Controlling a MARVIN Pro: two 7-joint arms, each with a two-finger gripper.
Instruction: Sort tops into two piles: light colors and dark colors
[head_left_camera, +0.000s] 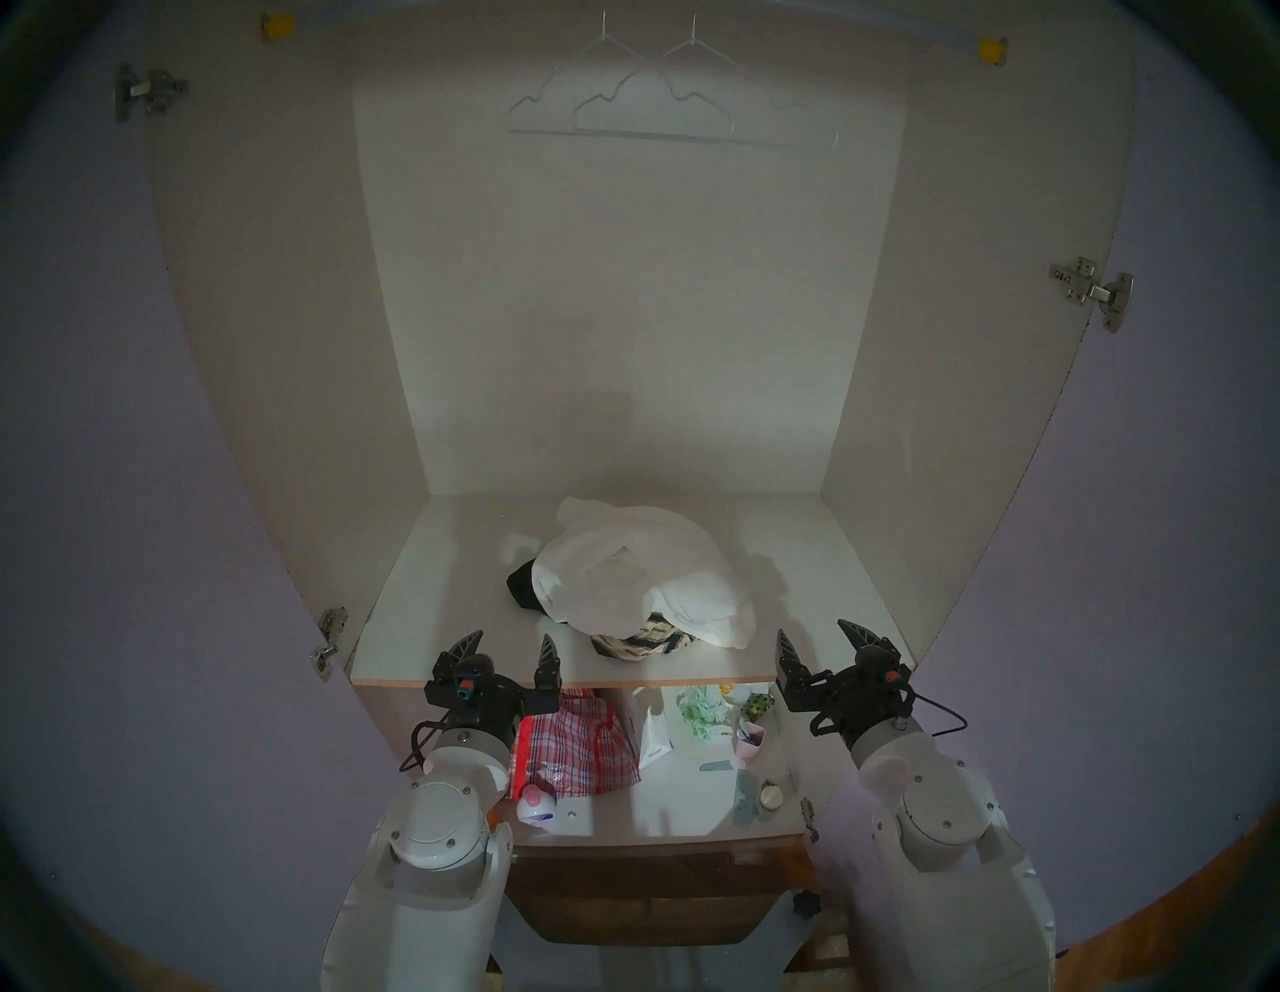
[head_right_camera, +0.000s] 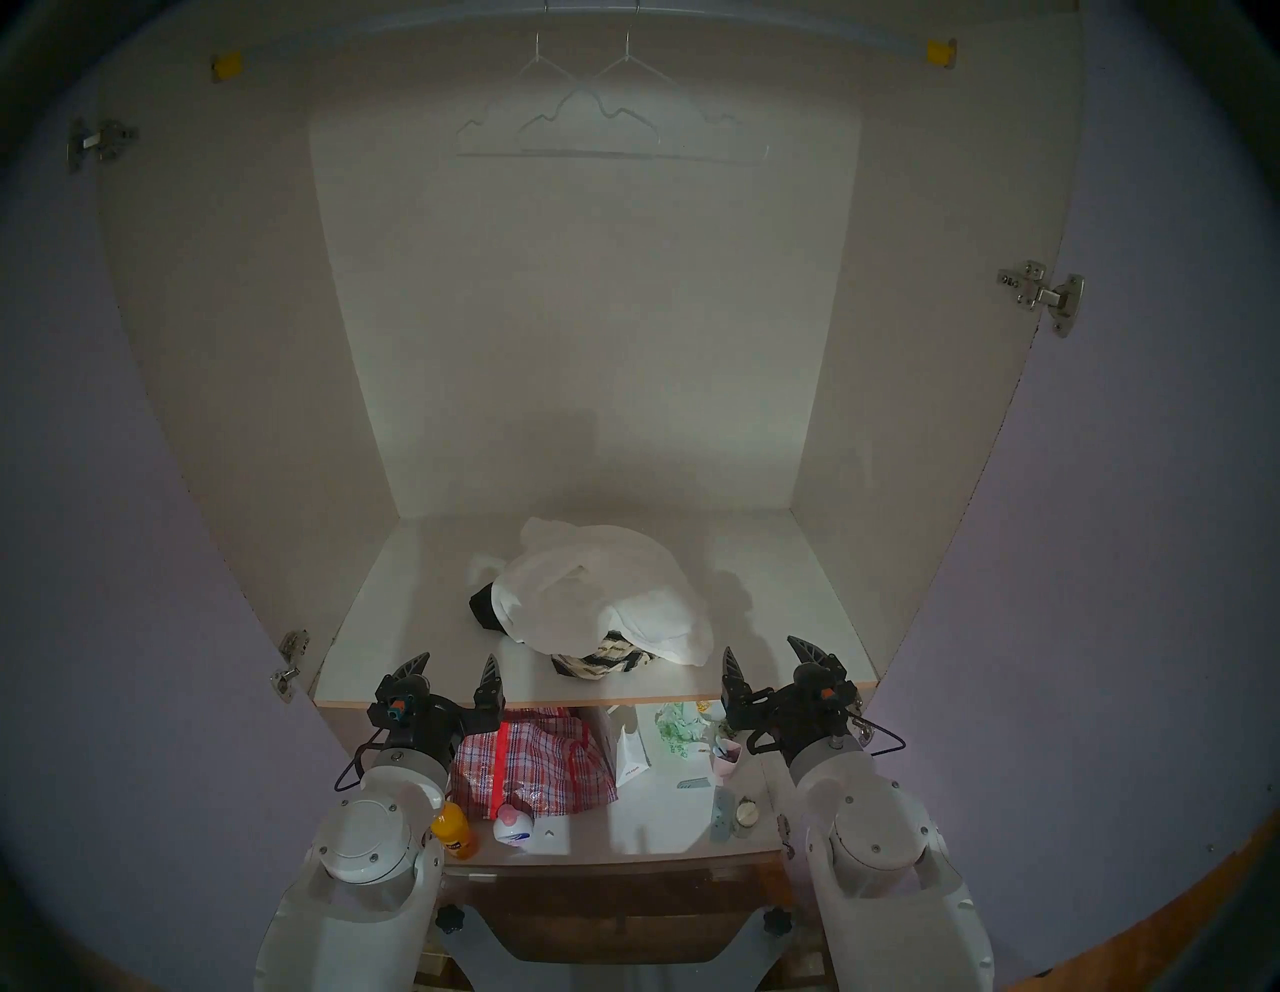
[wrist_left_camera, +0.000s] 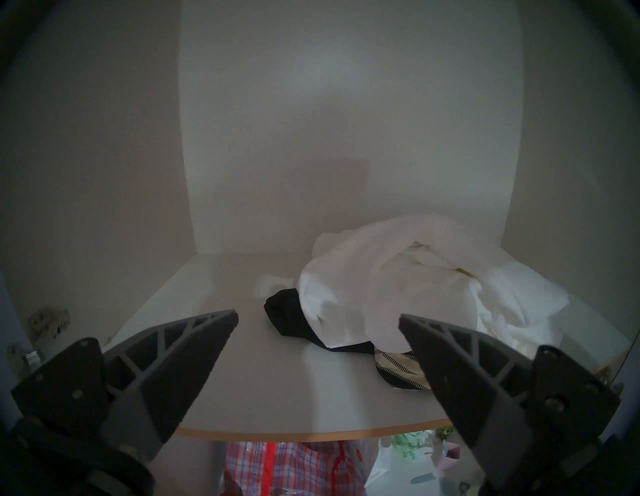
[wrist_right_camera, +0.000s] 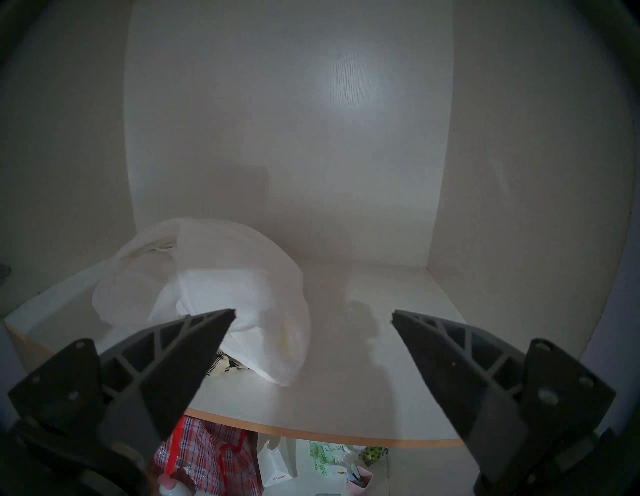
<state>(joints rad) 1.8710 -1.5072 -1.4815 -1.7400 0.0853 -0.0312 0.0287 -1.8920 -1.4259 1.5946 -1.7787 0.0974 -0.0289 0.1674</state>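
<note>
White top (head_left_camera: 623, 575), bulky, heaped mid-counter (head_left_camera: 443, 596) over black top (head_left_camera: 521, 587) and striped top (head_left_camera: 641, 641). Left claw (head_left_camera: 504, 648) and right claw (head_left_camera: 821, 643) gape wide, empty, flanking the heap at counter's front edge; neither clearly nearer.

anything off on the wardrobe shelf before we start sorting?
Only the clothes: they are one mixed heap, not two piles. The white top is draped over the black top, which sticks out at its left, and over the striped top at the front edge of the shelf. Both tools, left and right, are open and empty.
</note>
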